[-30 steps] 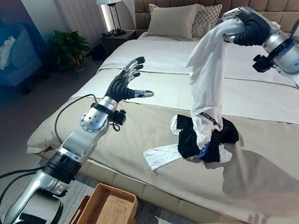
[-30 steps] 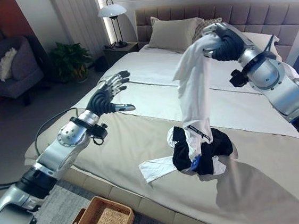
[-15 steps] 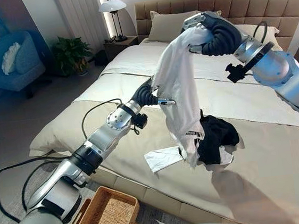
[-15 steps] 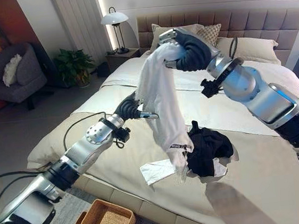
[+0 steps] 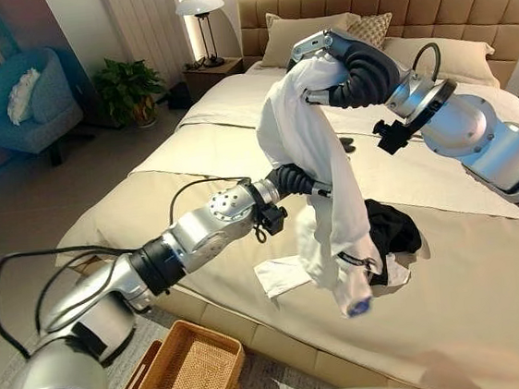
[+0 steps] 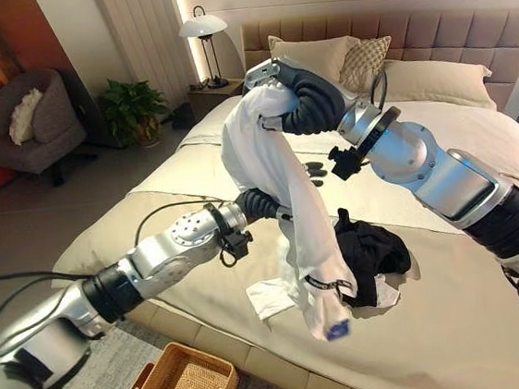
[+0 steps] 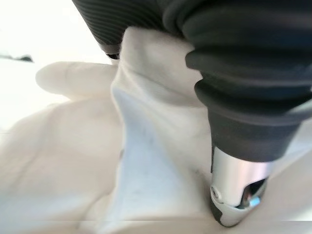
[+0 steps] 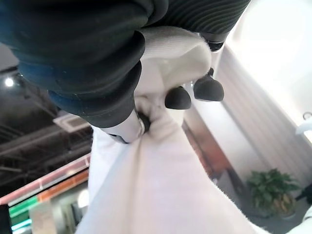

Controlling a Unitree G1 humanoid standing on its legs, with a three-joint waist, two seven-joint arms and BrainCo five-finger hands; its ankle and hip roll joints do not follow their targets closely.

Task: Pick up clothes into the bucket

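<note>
Right hand (image 5: 325,62) up high, fingers curled tight round the white shirt (image 5: 318,179), left hand (image 5: 293,178) buried in its folds, grip unreadable, wicker basket (image 5: 181,375) on the floor beside the bed (image 5: 452,258)

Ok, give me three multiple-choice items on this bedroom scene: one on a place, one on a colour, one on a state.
1. Where is the wicker basket?
A. on the floor beside the bed
B. on the pillows
C. on the armchair

2. What colour is the garment that is lifted off the bed?
A. black
B. white
C. red

3. What is the right hand doing?
A. resting flat on the bed
B. hanging open
C. clenched on the white garment

Answers: 1 A, it sits low by the bed's edge. 2 B, white cloth hangs down while a dark garment lies on the bed. 3 C, fingers curl into the cloth.
</note>
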